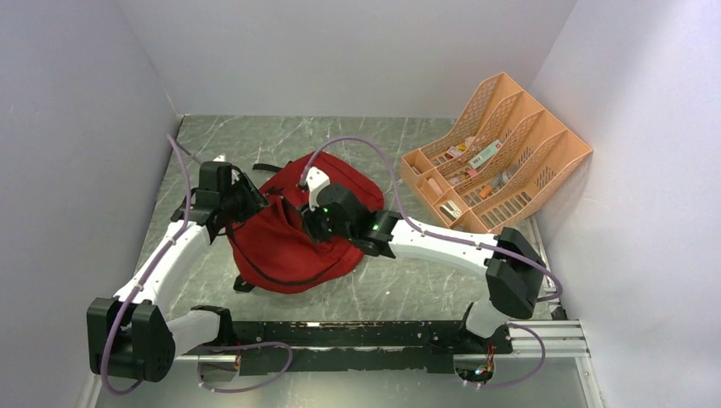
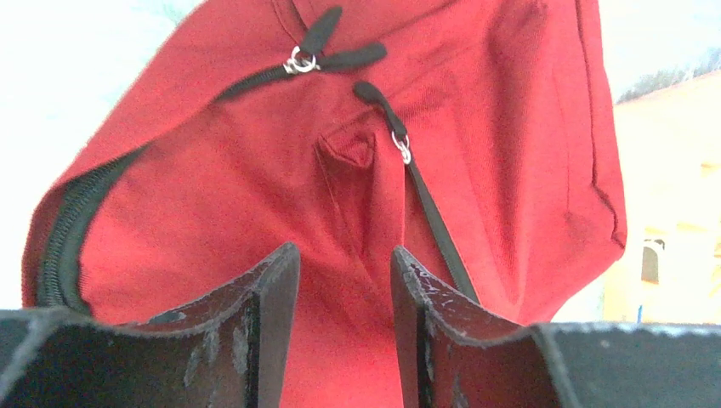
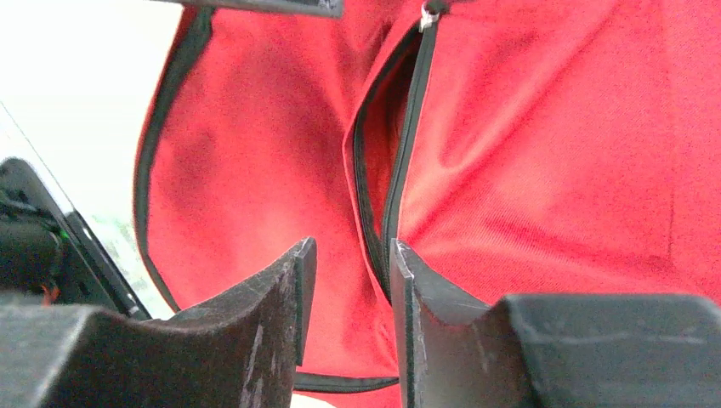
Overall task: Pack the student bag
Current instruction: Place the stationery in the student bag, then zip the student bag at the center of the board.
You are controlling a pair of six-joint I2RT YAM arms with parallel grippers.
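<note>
The student bag [image 1: 285, 251], dark red with black zippers, lies crumpled mid-table between both arms. My left gripper [image 1: 255, 202] is at its left edge; in the left wrist view the gripper [image 2: 344, 255] is closing on a raised fold of the bag's red fabric [image 2: 221, 195], with creases running down into the jaws. Two zipper pulls [image 2: 299, 61] sit above it. My right gripper [image 1: 313, 223] hovers over the bag's middle. In the right wrist view the gripper [image 3: 349, 251] stands open over the red cloth [image 3: 553, 170], a black-edged zipper slit [image 3: 387, 153] just beyond its right finger.
A peach mesh desk organiser [image 1: 510, 140] stands at the back right with several small items in its slots. White walls close in the marbled table [image 1: 374, 140] on three sides. A black strap [image 1: 265, 167] sticks out behind the bag.
</note>
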